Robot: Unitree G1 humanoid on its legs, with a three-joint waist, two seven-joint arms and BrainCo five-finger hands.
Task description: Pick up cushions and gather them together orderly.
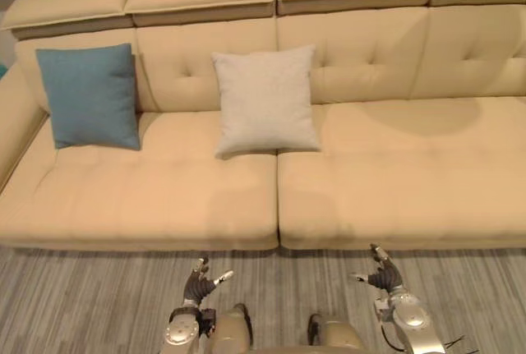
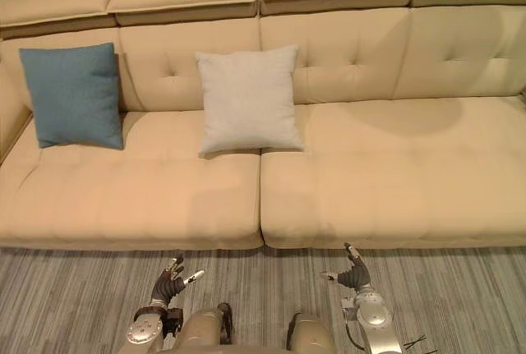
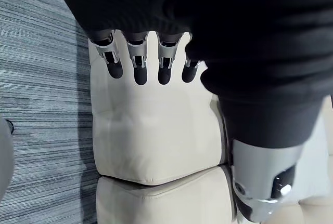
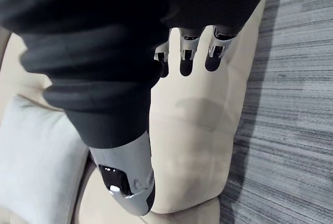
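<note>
Empty hands face the sofa; cushions not yet gathered.
Eye views: blue cushion [image 1: 89, 95] and white cushion [image 1: 265, 101] lean on the sofa [image 1: 394, 181] back, well apart; left hand [image 1: 200, 282] and right hand [image 1: 380, 274] hover above the floor [image 1: 82, 305], fingers relaxed, holding nothing. Left wrist view: seat front ahead. Right wrist view: white cushion near; I'd grasp it by one edge first.

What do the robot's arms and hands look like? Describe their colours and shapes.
The arms are silver-grey. The left hand and right hand have slim silver fingers with dark tips, and a dark ribbed cover wraps each hand's back and wrist.
</note>
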